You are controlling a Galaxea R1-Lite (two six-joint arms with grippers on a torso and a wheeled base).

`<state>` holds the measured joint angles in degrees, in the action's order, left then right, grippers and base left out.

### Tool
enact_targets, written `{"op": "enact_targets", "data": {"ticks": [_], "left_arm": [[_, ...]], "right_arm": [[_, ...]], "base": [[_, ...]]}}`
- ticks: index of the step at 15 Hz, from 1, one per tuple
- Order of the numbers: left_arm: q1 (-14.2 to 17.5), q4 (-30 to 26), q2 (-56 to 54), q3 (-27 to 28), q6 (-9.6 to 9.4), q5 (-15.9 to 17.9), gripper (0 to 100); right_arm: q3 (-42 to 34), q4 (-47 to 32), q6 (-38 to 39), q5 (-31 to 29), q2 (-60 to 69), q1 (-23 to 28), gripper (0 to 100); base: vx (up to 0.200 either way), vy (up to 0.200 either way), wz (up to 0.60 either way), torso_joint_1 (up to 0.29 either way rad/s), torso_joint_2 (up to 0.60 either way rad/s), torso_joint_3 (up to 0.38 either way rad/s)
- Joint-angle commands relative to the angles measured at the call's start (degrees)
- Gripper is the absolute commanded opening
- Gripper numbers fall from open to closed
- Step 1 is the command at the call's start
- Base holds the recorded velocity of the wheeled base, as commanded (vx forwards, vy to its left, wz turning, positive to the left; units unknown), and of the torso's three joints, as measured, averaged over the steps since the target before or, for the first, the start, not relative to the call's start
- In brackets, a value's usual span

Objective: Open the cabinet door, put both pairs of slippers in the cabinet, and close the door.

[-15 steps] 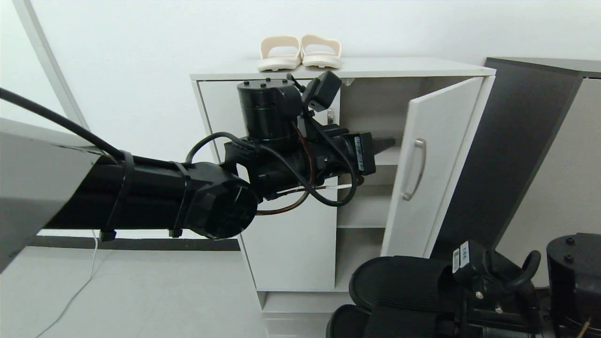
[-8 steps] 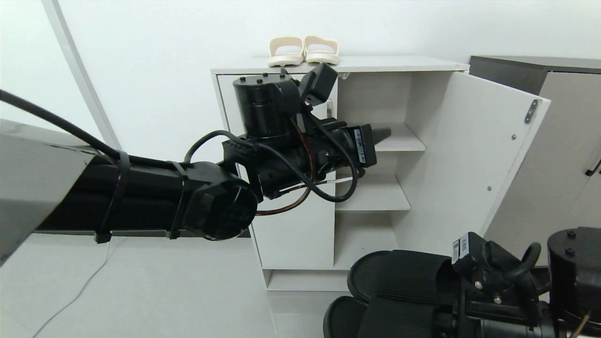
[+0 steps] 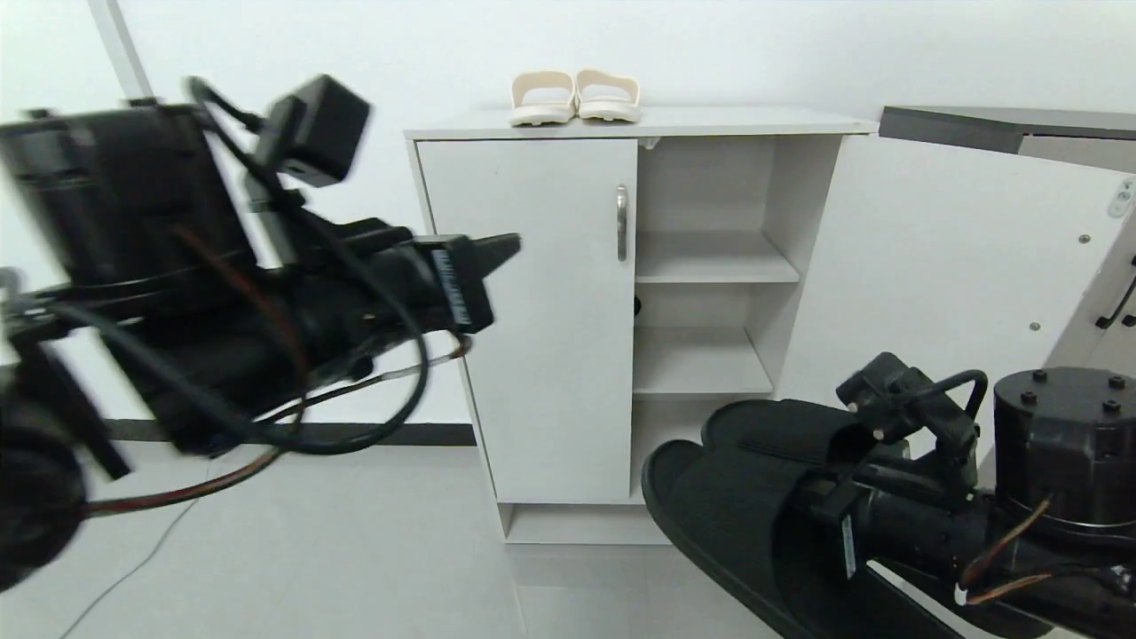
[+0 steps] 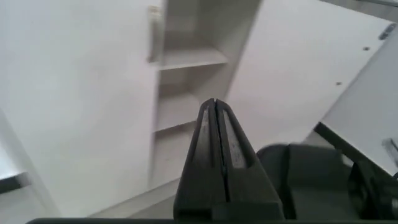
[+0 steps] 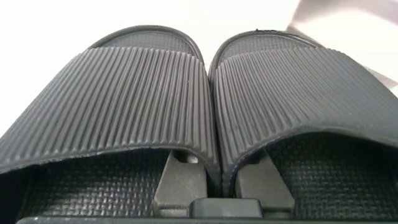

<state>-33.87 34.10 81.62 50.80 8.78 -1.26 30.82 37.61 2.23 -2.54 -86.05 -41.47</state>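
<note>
The cabinet (image 3: 754,121) has its right door (image 3: 932,293) swung wide, so the first step looks done. The right gripper (image 5: 222,190) is clamped on the black slippers (image 3: 737,497), low before the open compartment and not yet on a shelf (image 3: 701,364). The cream slippers (image 3: 575,96) sit on the cabinet's top near its front edge. The left gripper (image 4: 215,143) hangs empty, fingers pressed together. Both pairs and the closing remain.

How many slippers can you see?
4. Two cream slippers sit side by side on top of the cabinet; two black slippers are held together in the right gripper. More could be hidden behind the shut door.
</note>
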Motion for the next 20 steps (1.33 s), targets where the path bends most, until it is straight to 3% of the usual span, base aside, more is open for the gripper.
{"op": "enact_targets", "data": {"ticks": [1, 3, 4, 6, 7, 8, 10, 12, 13, 14, 16, 17, 20], "left_arm": [[10.93, -16.34, -31.61, -14.76, -1.57, -6.83, 0], [17.34, -31.81, -44.7, -16.17, -1.57, -8.5, 0], [19.98, -36.73, -50.33, -18.1, -1.57, -9.91, 0], [24.81, -37.96, -57.09, -23.82, -1.57, -12.72, 0], [27.89, -38.14, -62.81, -29.97, -1.66, -14.65, 0], [30.88, -37.96, -68.52, -36.12, -3.42, -15.53, 0], [31.58, -38.05, -77.22, -41.13, -6.67, -14.65, 0], [32.72, -37.52, -79.07, -43.85, -7.55, -12.28, 0], [33.07, -37.09, -80.03, -45.0, -7.9, -9.82, 0], [33.87, -36.73, -81.62, -46.4, -9.66, -5.95, 0], [33.87, -32.25, -81.62, -50.62, -10.62, -4.63, 0], [33.87, -32.25, -81.62, -50.71, -9.92, -4.46, 0], [33.87, -34.27, -81.62, -50.8, -10.89, 1.26, 0]], "right_arm": [[4.16, 0.01, 4.19, -4.94, -3.68, -2.21, 0], [7.59, 0.01, 8.49, -10.74, -7.2, -2.21, 0], [8.38, 0.01, 9.37, -12.85, -9.31, -2.21, 0], [8.47, 0.1, 9.72, -14.78, -11.24, -2.21, 0], [8.38, 0.1, 9.81, -14.87, -11.59, -2.21, 0], [8.38, 0.1, 9.81, -14.87, -11.59, -2.21, 0], [8.21, 0.1, 9.81, -14.69, -11.51, -2.3, 0], [7.94, 0.1, 9.9, -14.6, -11.68, -2.65, 0], [7.94, 0.1, 9.9, -14.69, -11.68, -2.74, 0], [7.94, 0.1, 9.9, -14.69, -11.51, -2.82, 0], [7.94, 0.18, 9.9, -14.6, -11.51, -2.82, 0], [7.94, 0.18, 9.9, -14.6, -11.68, -3.09, 0], [7.68, 0.18, 9.81, -14.6, -11.68, -3.97, 0]], "base": [[0.0, 0.0, 0.0, 0.0, 0.0, 0.0], [0.0, 0.0, 0.0, 0.0, 0.0, 0.0], [0.0, 0.0, 0.0, 0.0, 0.0, 0.0], [0.0, 0.0, 0.0, 0.0, 0.0, 0.0], [0.0, 0.0, 0.0, 0.0, 0.0, 0.0], [0.0, 0.0, 0.0, 0.0, 0.0, 0.0], [0.0, 0.0, 0.0, 0.0, 0.0, 0.0], [0.0, 0.0, 0.0, 0.0, 0.0, 0.0], [0.0, 0.0, 0.0, 0.0, 0.0, 0.0], [0.0, 0.0, 0.0, 0.0, 0.0, 0.0], [0.0, 0.0, 0.0, 0.0, 0.0, 0.0], [0.0, 0.0, 0.0, 0.0, 0.0, 0.0], [0.0, 0.0, 0.0, 0.0, 0.0, 0.0]]}}
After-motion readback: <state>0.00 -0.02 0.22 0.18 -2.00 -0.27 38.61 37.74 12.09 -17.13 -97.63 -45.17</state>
